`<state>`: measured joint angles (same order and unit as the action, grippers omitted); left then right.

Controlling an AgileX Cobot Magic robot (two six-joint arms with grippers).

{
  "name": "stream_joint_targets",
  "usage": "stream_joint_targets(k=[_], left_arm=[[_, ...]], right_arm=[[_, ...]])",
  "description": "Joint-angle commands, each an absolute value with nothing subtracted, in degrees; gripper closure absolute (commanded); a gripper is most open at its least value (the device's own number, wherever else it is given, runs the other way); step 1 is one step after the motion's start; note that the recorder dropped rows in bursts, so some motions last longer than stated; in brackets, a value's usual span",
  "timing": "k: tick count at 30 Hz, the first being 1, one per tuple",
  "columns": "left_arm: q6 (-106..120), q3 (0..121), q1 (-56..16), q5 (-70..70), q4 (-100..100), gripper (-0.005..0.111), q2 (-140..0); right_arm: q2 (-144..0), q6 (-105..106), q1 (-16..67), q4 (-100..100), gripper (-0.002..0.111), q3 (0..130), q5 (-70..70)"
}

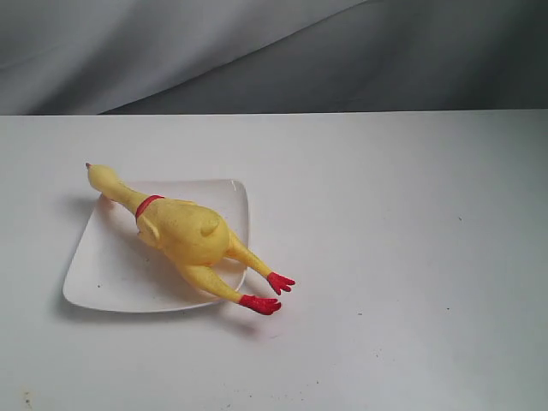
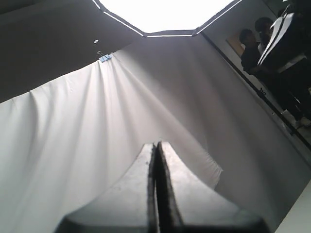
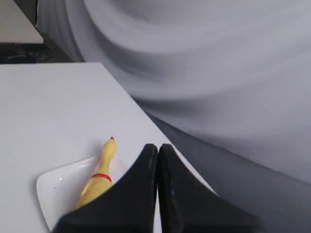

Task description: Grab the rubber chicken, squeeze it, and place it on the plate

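The yellow rubber chicken (image 1: 184, 233) lies diagonally across the white square plate (image 1: 107, 270). Its head pokes over the plate's far left corner and its red feet (image 1: 267, 293) hang past the near right edge onto the table. Neither gripper shows in the exterior view. In the right wrist view my right gripper (image 3: 158, 147) is shut and empty, well away from the toy; the rubber chicken (image 3: 99, 175) and plate (image 3: 53, 189) show beyond its fingers. My left gripper (image 2: 156, 144) is shut, empty and pointed up at the backdrop.
The white table (image 1: 402, 257) stretches to the right of the plate and in front of it. A grey cloth backdrop (image 1: 274, 51) hangs behind the table's far edge. People stand at the upper right of the left wrist view (image 2: 257, 43).
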<state>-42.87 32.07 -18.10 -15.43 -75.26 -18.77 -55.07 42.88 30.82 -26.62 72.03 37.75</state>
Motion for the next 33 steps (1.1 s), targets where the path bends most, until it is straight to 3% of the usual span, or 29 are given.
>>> stream_joint_targets(k=[1,5,17,21,24,33], left_arm=[[-43.54,32.17,-18.29,-14.72,-74.64,0.106,-18.64],[-43.54,32.17,-18.29,-14.72,-74.64,0.106,-18.64],[-43.39,32.17,-18.29,-14.72,-74.64,0.106,-18.64],[-43.39,32.17,-18.29,-14.72,-74.64,0.106,-18.64],[-43.39,32.17,-18.29,-14.72,-74.64,0.106,-18.64],[-43.25,32.17,-18.29,-14.72,-74.64,0.106,-18.64]], right_arm=[[-45.41,40.38,30.84,-26.32,0.108,68.97,42.48],[-37.37,40.14,30.84,-26.34,0.108,68.82,47.00],[-13.98,41.11,30.84,-24.18,0.108,68.82,43.44],[-10.12,21.64,29.58,-9.16,0.108,67.64,41.31],[-9.21,-1.00,23.10,7.55,0.108,61.70,41.31],[-9.21,-1.99,7.29,4.78,0.108,39.04,31.05]])
